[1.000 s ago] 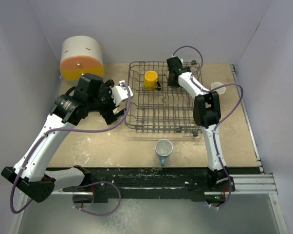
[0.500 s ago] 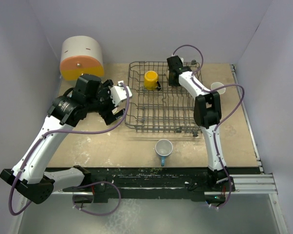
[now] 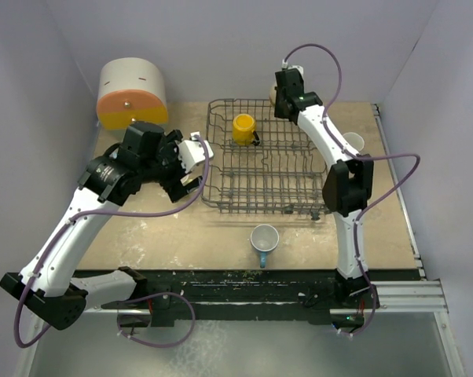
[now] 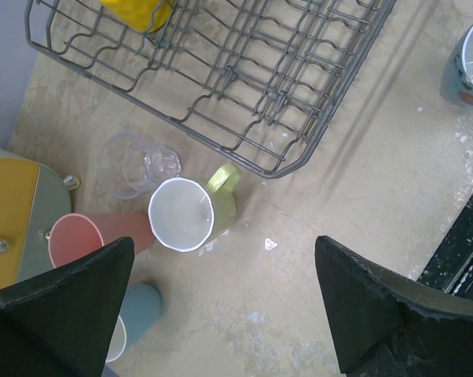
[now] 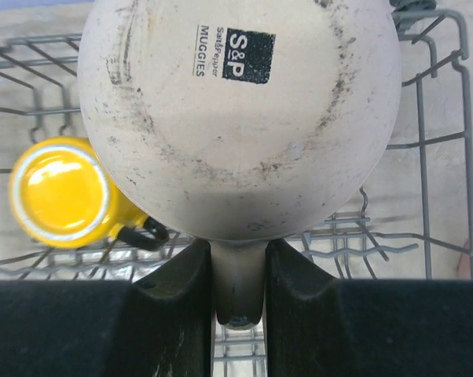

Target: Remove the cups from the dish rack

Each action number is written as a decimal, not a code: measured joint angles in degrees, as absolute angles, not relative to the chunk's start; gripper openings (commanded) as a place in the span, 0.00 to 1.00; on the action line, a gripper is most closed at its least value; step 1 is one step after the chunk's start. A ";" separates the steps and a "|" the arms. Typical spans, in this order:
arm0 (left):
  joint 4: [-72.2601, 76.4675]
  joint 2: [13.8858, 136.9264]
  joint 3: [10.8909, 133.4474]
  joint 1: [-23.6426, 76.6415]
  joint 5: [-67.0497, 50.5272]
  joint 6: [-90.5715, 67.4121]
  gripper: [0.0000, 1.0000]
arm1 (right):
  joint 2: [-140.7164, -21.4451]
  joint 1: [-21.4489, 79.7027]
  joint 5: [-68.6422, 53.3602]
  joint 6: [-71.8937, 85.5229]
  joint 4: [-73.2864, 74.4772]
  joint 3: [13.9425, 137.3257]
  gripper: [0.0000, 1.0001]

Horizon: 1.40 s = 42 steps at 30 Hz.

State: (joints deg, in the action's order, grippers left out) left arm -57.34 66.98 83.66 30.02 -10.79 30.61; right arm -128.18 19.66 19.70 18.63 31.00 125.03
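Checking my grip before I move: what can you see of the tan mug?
The tan mug looks ceramic, base toward the right wrist camera: scuffed foot ring, black S&P Salt&Pepper Muggies stamp. The right gripper has its jaws shut on the handle. It hangs over the rack; whether it touches it is unclear.

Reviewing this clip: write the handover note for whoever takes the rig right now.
Left gripper: open, empty, left of the dish rack.
Right gripper: shut on the handle of the tan mug, held above the rack's far right corner.
Done: yellow-green mug, salmon tumbler, clear glass, blue mug on the table left of the rack; second blue mug in front; pale cup to its right.
Left: set down the tan mug, then unload the yellow mug from the rack.
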 measured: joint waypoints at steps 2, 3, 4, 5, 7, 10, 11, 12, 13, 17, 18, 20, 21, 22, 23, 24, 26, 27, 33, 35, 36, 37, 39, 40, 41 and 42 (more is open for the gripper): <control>-56.47 66.52 82.43 30.02 -10.35 30.79 0.99 | -126.23 20.21 19.59 18.70 31.40 125.03 0.00; -55.79 66.19 81.54 30.02 -10.13 30.98 0.99 | -125.14 20.58 19.38 18.76 31.86 124.95 0.00; -55.22 65.82 80.66 30.02 -10.04 31.18 0.99 | -123.79 21.02 18.79 18.90 32.27 124.40 0.00; -54.26 65.25 79.50 30.02 -10.02 31.75 0.99 | -121.93 21.56 18.06 19.09 32.71 123.42 0.00; -52.18 63.57 76.69 30.02 -10.02 33.28 0.99 | -117.05 23.05 15.68 19.99 33.76 119.96 0.00; -49.36 60.07 72.55 30.02 -10.35 36.07 0.99 | -107.48 25.98 10.37 22.37 34.17 111.85 0.00; -48.14 58.61 71.11 30.02 -10.66 37.21 0.99 | -103.98 26.96 8.25 23.55 34.17 108.79 0.00; -46.87 57.08 69.71 30.02 -10.98 38.15 0.99 | -100.79 27.90 6.20 24.71 34.00 105.91 0.00; -45.58 55.51 68.31 30.02 -11.40 38.87 0.99 | -97.95 28.75 4.14 26.02 34.02 103.55 0.00; -40.40 50.35 64.64 30.02 -13.13 41.60 0.99 | -87.39 31.68 -6.09 32.77 32.23 94.35 0.00; -38.94 49.63 64.16 30.02 -13.54 41.87 0.99 | -85.67 31.88 -8.01 34.50 31.42 92.58 0.00; -36.01 48.90 63.57 30.02 -14.52 42.92 0.99 | -81.76 31.86 -12.97 38.94 28.60 87.85 0.00; -34.13 48.73 63.13 30.02 -15.00 43.20 0.99 | -80.34 31.77 -15.09 41.23 27.20 85.82 0.00; -32.86 48.66 62.78 30.02 -15.31 43.46 0.99 | -79.13 31.75 -17.10 43.44 25.82 83.99 0.00; -30.96 48.64 62.22 30.02 -15.94 43.79 0.99 | -78.04 31.75 -19.22 45.76 24.03 82.04 0.00; -28.86 48.62 61.56 30.02 -16.64 44.18 0.99 | -77.17 31.77 -21.06 48.14 22.06 80.16 0.00; -26.30 48.66 60.86 30.02 -17.82 44.42 0.99 | -75.66 31.99 -24.36 53.01 17.56 76.49 0.00; -24.93 48.75 60.69 30.02 -18.37 44.62 0.99 | -74.89 32.27 -25.93 55.53 15.00 74.52 0.00; -17.54 49.93 60.80 30.02 -21.32 44.56 0.99 | -71.31 34.70 -31.88 68.97 1.41 66.28 0.00; -16.84 50.59 61.84 30.02 -22.55 44.34 0.96 | -70.41 35.81 -32.60 71.88 -1.32 65.43 0.00; -16.64 50.81 62.50 30.02 -23.14 44.12 0.94 | -69.93 36.51 -32.58 73.25 -2.83 65.12 0.00; -16.29 50.89 63.13 30.02 -23.86 43.97 0.92 | -69.41 37.23 -32.58 74.50 -4.45 64.75 0.00; -15.75 50.89 64.29 30.02 -24.77 43.55 0.90 | -68.05 38.87 -32.49 76.88 -7.92 63.90 0.00; -15.42 50.89 64.97 30.02 -25.28 43.27 0.89 | -67.35 39.86 -32.45 77.93 -9.58 63.48 0.00; -15.09 50.87 65.56 30.02 -25.58 42.98 0.88 | -66.72 40.77 -32.40 78.83 -11.03 63.11 0.00; -14.63 50.87 66.15 30.00 -25.89 42.63 0.86 | -66.19 41.52 -32.29 79.59 -12.32 62.74 0.00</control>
State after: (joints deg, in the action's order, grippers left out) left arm -14.63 50.87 66.15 30.00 -25.89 42.63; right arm -66.19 41.52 -32.29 79.59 -12.32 62.74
